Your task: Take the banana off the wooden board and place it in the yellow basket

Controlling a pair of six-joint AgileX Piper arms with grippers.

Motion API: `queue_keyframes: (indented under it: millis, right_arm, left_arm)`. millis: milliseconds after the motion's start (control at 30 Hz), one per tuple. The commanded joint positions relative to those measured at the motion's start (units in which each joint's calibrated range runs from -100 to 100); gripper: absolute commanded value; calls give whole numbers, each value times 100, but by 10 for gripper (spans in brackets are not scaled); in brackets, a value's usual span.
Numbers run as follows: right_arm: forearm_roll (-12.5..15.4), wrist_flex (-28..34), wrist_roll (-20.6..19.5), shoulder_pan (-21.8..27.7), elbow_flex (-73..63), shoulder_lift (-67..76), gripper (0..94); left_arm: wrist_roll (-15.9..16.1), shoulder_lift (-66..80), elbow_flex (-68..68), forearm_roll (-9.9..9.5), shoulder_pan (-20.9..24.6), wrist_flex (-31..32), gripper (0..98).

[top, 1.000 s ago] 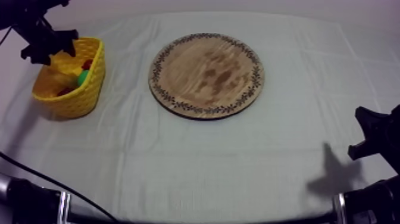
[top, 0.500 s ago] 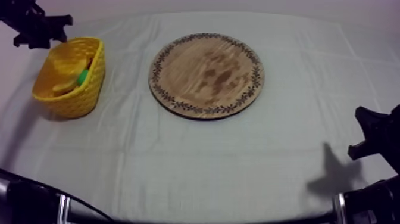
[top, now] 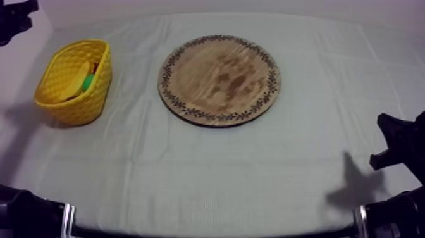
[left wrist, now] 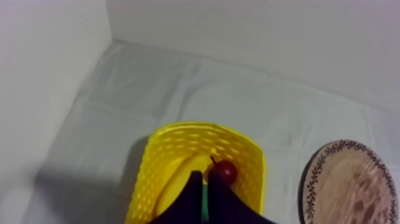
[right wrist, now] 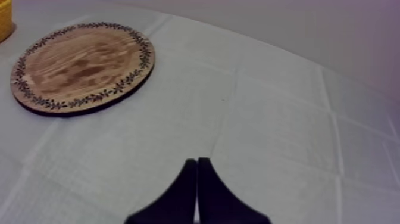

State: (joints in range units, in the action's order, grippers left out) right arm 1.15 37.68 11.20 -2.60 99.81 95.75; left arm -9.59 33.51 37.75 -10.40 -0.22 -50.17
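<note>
The yellow basket [top: 74, 109] stands at the table's left. Inside it lie the banana [top: 80, 71], a green fruit [top: 88, 81] and a small red fruit [left wrist: 225, 171]. My left gripper [top: 18, 14] is high up, beyond the basket's far left, and is apart from it. In the left wrist view its fingers lie together as a narrow wedge over the basket [left wrist: 196, 126], shut on nothing. The round wooden board [top: 219, 79] is bare. My right gripper [top: 393, 142] rests at the right edge, its fingers [right wrist: 190, 179] shut together.
The grey-white cloth [top: 209, 171] covers the table, with open room in front of the board and to its right. A wall corner [left wrist: 110, 36] rises behind the basket.
My left gripper has lifted up and back from the basket's rim to the far left corner and closed its fingers. The banana stays in the basket. The right arm has not moved.
</note>
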Motion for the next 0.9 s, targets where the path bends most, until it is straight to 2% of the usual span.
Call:
queue_keyframes:
  millis: [0,267,567,867]
  right_arm:
    - [0,-2,1,0,-3,0,3]
    - [0,-2,1,0,-3,0,3]
    - [0,-2,4,0,-3,0,3]
    - [0,-2,1,0,-3,0,3]
  left_arm:
    - [139,1090,414,43,59,70,2]
    - [548,3380,2139,202,213,338,0]
    - [547,5506,4116,234,193,586,0]
    - [699,6450,5693,253,191,1269,0]
